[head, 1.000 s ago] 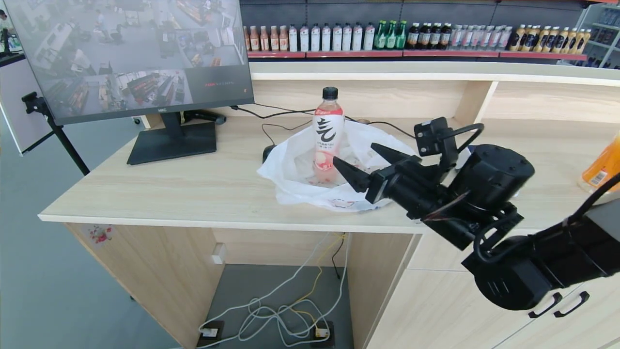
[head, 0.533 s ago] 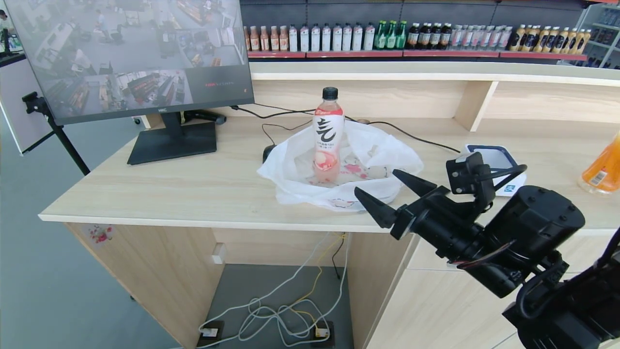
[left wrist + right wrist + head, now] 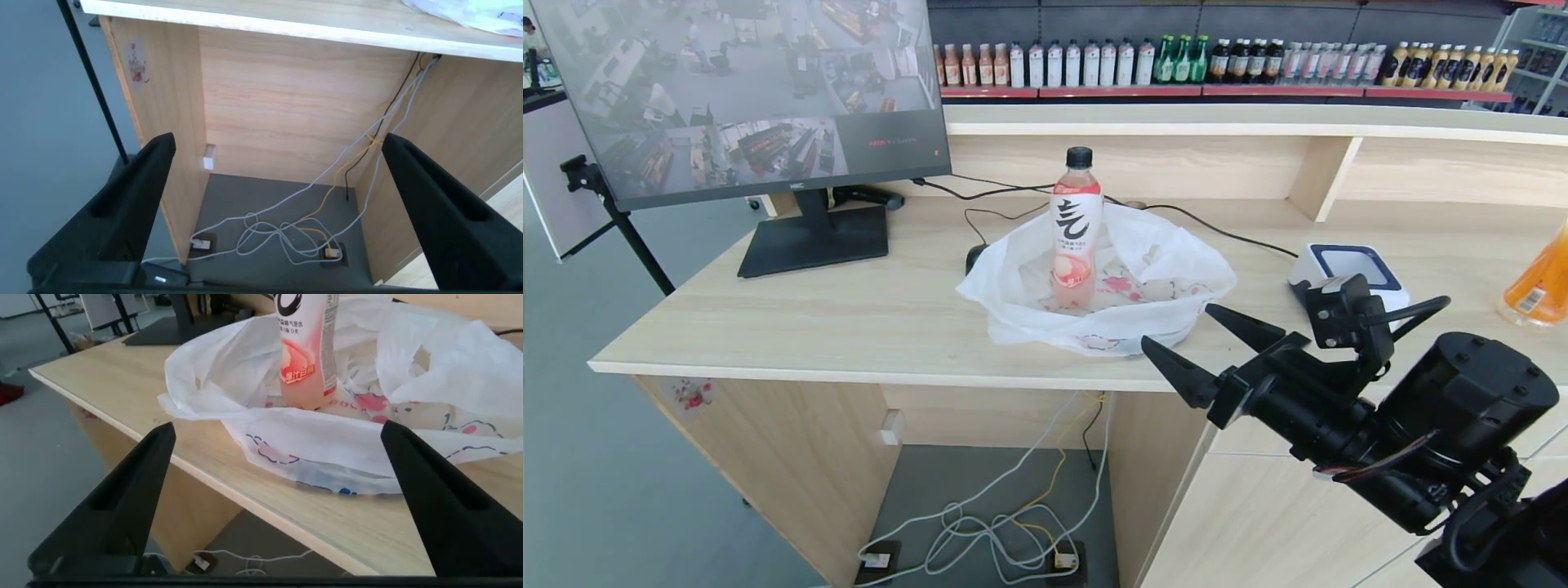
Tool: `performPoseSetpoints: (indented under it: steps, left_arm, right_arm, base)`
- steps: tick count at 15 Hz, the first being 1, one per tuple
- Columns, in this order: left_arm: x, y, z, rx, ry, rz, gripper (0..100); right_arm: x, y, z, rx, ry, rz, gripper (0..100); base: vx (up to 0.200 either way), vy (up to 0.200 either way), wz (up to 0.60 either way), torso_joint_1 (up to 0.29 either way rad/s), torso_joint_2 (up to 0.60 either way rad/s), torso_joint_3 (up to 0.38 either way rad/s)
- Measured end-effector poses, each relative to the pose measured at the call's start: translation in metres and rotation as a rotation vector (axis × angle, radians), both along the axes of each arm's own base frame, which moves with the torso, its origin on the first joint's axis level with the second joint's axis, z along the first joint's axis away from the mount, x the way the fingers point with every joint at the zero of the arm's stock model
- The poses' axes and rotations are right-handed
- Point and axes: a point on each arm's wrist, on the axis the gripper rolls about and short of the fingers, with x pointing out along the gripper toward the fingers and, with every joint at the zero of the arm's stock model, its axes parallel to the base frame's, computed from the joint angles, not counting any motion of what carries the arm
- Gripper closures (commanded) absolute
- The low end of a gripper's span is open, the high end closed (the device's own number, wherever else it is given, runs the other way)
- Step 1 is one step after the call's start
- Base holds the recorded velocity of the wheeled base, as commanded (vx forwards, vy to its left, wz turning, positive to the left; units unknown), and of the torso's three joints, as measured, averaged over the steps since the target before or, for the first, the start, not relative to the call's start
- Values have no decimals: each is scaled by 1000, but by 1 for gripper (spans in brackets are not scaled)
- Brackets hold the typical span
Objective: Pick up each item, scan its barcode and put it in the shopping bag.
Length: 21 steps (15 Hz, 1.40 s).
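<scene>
A pink drink bottle [image 3: 1076, 237] stands upright inside the white shopping bag [image 3: 1176, 278] at the centre of the frame. The bag's mouth is spread wide on the wooden checkout counter [image 3: 849, 318], apparently so that goods can be lowered straight in. By the look of it, this item is already packed.

The right gripper [image 3: 1176, 325] hangs in the lower right of the frame, just off the counter's front edge. Its black fingers are spread apart and hold nothing, and they aim toward the bag. That leaves the arm free for the next pick.

To the right of the bag sits the barcode scanner [image 3: 1352, 268]. Its window faces up, probably so that a label can be passed over it on the way to the bag. An orange bottle [image 3: 1535, 282] waits at the far right edge, well apart from the bag and likely next in line.

The left gripper [image 3: 279, 139] is also released and empty. It is held low and faces the recess under the counter, where loose cables [image 3: 286, 237] lie. This seems to keep it clear of the working arm. A monitor [image 3: 752, 90] fills the upper left.
</scene>
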Motion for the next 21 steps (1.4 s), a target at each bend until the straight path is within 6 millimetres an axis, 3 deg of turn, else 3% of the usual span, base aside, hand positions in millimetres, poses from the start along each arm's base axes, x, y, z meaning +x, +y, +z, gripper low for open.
performPoseSetpoints:
  steps: [21]
  left_arm:
    - [0,0,0,-6,0,-1,0]
  right_arm:
    - [2,-10,0,-6,2,-32,0]
  base:
    - [0,-200,0,2,3,2]
